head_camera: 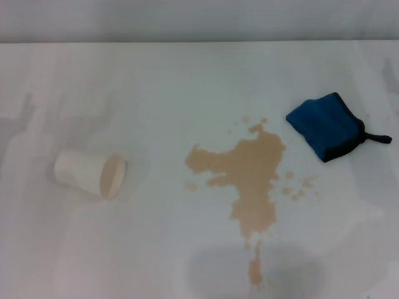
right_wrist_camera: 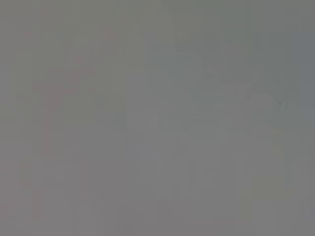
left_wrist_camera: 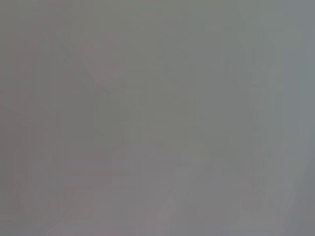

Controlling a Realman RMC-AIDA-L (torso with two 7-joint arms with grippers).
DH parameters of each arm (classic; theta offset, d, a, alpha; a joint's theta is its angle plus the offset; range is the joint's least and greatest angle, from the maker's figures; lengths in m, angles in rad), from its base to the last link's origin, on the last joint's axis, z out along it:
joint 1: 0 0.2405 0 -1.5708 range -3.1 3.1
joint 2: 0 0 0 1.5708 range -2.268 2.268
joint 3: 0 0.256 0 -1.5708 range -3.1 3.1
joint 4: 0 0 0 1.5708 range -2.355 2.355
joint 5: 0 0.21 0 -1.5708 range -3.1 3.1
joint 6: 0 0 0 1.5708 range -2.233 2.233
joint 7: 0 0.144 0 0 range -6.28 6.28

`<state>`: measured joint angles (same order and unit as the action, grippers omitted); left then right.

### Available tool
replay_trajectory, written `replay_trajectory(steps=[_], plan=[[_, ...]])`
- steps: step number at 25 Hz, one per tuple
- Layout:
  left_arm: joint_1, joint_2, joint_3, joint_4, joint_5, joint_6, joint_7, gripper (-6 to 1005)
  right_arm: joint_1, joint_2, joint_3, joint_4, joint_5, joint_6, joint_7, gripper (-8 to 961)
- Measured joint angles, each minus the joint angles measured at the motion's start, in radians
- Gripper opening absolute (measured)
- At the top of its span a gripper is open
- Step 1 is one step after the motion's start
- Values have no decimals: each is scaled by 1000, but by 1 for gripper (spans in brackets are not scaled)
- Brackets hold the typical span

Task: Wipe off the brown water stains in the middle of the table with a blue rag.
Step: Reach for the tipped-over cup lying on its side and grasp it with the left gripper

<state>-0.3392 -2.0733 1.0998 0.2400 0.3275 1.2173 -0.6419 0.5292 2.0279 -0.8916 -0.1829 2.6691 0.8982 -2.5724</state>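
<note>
Neither arm shows in the head view, and both wrist views are flat grey w/ nothing to make out, so arm pose and claw state can't be told for left or right.

Nearest on the table (head_camera: pixel 187 81): the thin tail of the brown water stains (head_camera: pixel 246 168), a narrow streak w/ a grey shadow patch around it. The stain widens going away from the robot into an irregular tan puddle near the table's middle, one lobe spreading toward the robot's left, small drops scattered on the right side and at the far end.

Left of the puddle, well apart, a white paper cup (head_camera: pixel 90 174) lies on its side, mouth turned toward the stain.

Farther back and to the right, the blue rag (head_camera: pixel 325 124) lies folded, black edging along its right edge, short black loop (head_camera: pixel 377 138) sticking out toward the right edge. Rag is near the puddle's far-right drops but not touching.

Bare white surface runs btw rag and cup and beyond both to the table's far edge, where a grey wall (head_camera: pixel 199 18) starts.
</note>
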Motion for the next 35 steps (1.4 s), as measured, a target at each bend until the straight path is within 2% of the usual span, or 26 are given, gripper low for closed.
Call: replay_trajectory(steps=[6,26,35], plan=[[2,-2,1,-9,-38,9,-4,887,-2,0,3,0,0,1,0,706],[3,-4,8,-12,-36,48,-5,887,-10,0,0,0,1,2,0,706],[-26,-6,10,-58,-32,48,-27,888,-14,0,-16,20,-2,25,1,707]])
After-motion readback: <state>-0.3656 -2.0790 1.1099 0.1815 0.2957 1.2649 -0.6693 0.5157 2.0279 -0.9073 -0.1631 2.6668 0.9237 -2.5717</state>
